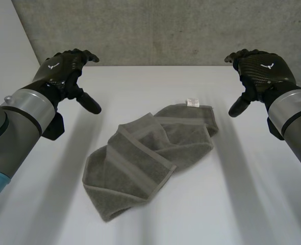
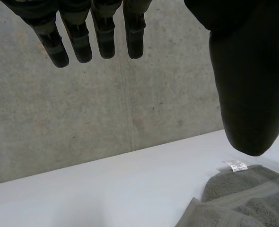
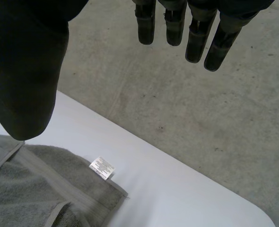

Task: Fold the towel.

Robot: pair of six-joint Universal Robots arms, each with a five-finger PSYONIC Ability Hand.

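Note:
A grey-green towel lies crumpled and partly folded over itself in the middle of the white table, with a small white label at its far edge. My left hand hovers above the table to the towel's far left, open, holding nothing. My right hand hovers to the towel's far right, open and empty too. In the left wrist view the thumb tip shows near the towel's label corner. The right wrist view shows the thumb over the towel near the label.
A grey concrete wall rises behind the table's far edge. Bare white table surface surrounds the towel on all sides.

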